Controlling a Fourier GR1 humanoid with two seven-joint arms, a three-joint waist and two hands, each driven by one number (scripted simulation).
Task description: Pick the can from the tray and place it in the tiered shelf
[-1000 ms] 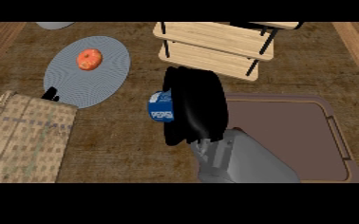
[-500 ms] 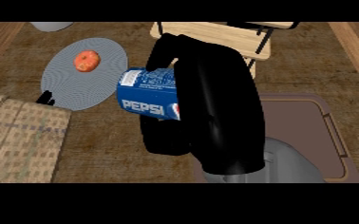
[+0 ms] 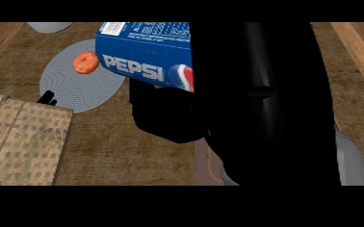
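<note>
Can (blue, Pepsi) sits grasped in the right hand, high over the wooden counter; a plate lies left.

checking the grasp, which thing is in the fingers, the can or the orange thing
The blue Pepsi can, gripped by the right hand. The small orange thing lies apart on the grey plate.

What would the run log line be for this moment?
stage: carrying | right robot hand: shut on can | can: lifted close to the camera, above the counter | shelf: hidden | left robot hand: fingertips in view
</note>
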